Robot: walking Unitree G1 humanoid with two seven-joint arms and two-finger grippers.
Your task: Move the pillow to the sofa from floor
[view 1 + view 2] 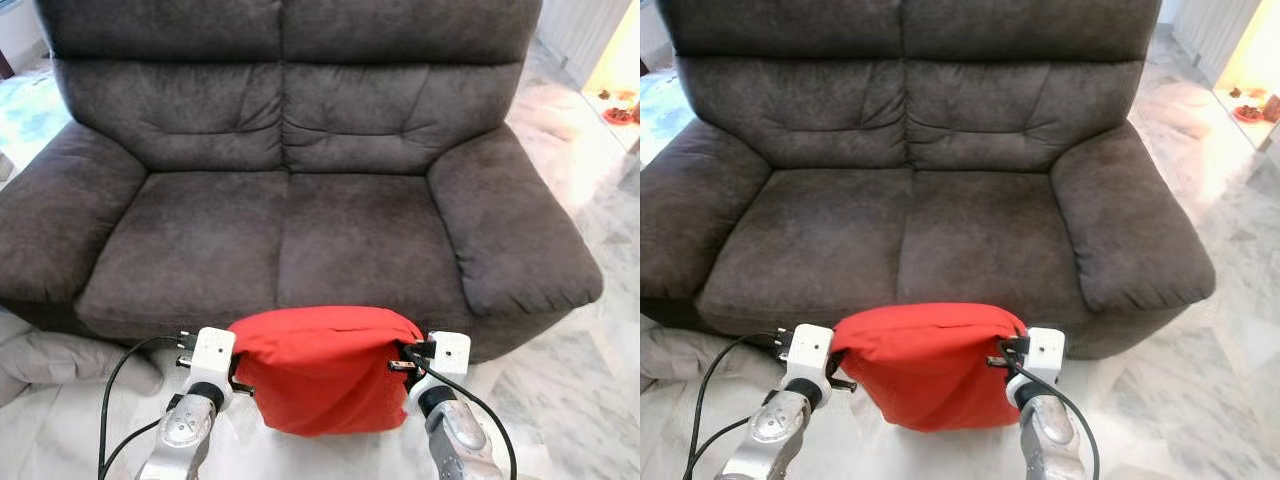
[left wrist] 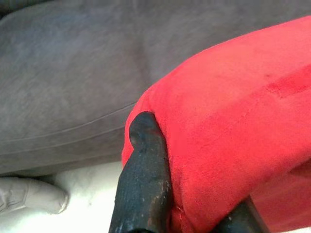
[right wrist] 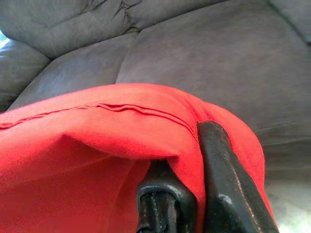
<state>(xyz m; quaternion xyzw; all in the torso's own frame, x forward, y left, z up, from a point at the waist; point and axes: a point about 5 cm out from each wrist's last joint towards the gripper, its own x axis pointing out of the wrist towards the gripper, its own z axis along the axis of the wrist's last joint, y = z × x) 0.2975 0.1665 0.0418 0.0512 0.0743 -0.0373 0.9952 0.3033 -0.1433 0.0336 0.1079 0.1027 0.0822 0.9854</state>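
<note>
A red pillow (image 1: 320,368) hangs in the air just in front of the seat of a dark grey two-seat sofa (image 1: 300,230), held at its two upper corners. My left gripper (image 1: 236,352) is shut on the pillow's left corner, its black finger (image 2: 146,179) pressed into the red cloth. Clamped on the right corner is my right gripper (image 1: 410,356), with the fabric pinched between its fingers (image 3: 223,179). The pillow's lower part sags below the seat's front edge.
A pale grey cushion or cloth (image 1: 60,360) lies on the floor at the sofa's left front corner. White marble floor (image 1: 590,400) spreads to the right. Small red items (image 1: 618,112) sit on the floor at the far right.
</note>
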